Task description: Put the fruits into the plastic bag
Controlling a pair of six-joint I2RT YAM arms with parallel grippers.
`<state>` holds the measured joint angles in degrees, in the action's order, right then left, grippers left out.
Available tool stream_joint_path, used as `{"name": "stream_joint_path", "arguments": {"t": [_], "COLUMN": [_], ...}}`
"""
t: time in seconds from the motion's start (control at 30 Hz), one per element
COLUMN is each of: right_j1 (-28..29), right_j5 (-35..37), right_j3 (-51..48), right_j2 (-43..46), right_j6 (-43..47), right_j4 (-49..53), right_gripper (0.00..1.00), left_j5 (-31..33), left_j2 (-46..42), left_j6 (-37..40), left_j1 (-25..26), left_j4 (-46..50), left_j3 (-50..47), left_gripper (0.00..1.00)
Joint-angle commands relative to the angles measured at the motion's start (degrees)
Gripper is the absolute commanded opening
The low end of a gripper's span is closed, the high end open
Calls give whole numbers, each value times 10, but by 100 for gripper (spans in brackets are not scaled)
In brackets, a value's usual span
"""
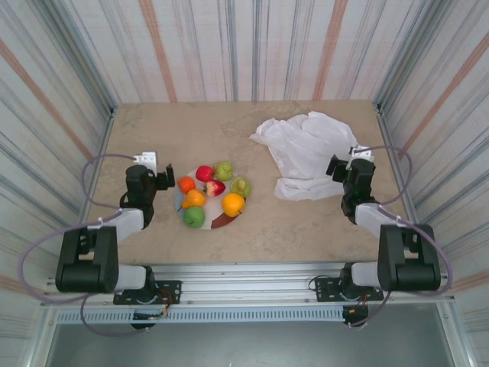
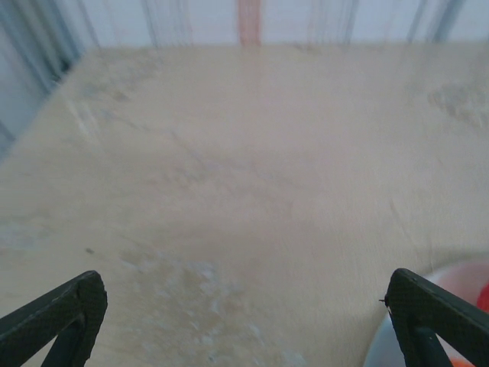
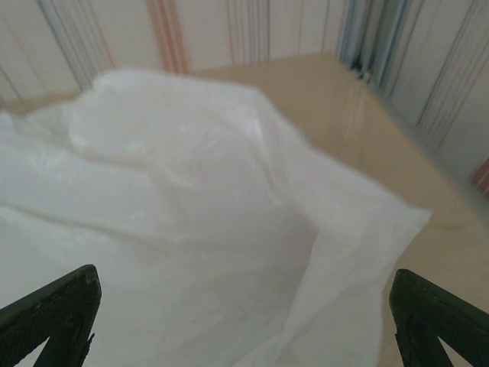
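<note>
Fruits [image 1: 215, 187] sit on the plate [image 1: 221, 222] near the table's [image 1: 290, 229] near-left corner. They look light, hard and slick, so I'd pinch each across its middle. The floppy plastic bag [image 1: 306, 153] lies crumpled at the far-right. Left gripper [image 2: 243, 284] and right gripper [image 3: 243, 284] both gape wide, empty.

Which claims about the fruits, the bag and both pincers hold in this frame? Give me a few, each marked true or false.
1. The fruits all sit on the plate. True.
2. The plastic bag lies to the left of the plate. False: it lies crumpled to the plate's right, toward the far right corner of the table.
3. The left pincer is shut on a fruit. False: it is open and empty, beside the plate's left edge.
4. The right pincer is open and faces the plastic bag. True.
</note>
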<state>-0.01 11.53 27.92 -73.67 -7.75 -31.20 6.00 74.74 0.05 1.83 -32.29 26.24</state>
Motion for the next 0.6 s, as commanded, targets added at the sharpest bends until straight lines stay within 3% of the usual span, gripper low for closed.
{"name": "stream_joint_path", "arguments": {"t": [0.0, 0.1, 0.17, 0.3, 0.47, 0.57], "right_j1": [-12, -20, -22, 28, 200, 282], "right_j5": [45, 59, 13, -90, -8, 37], "right_j3": [46, 100, 124, 140, 187, 193], "right_j2": [70, 117, 130, 111, 54, 14], "right_j6": [-43, -101, -145, -228, -228, -235], "right_j4": [118, 222, 268, 313, 434, 469], "right_gripper": [99, 99, 99, 99, 100, 93], "left_j5": [117, 184, 180, 54, -150, -162], "left_j2": [-64, -116, -139, -168, -181, -181], "left_j6": [-75, -174, -236, -285, -315, -297], "left_j1": [-6, -6, -6, -7, 2, 48], "left_j4": [101, 232, 317, 397, 404, 443], "left_j3": [31, 81, 120, 174, 196, 219], "left_gripper": [99, 99, 99, 99, 99, 99]}}
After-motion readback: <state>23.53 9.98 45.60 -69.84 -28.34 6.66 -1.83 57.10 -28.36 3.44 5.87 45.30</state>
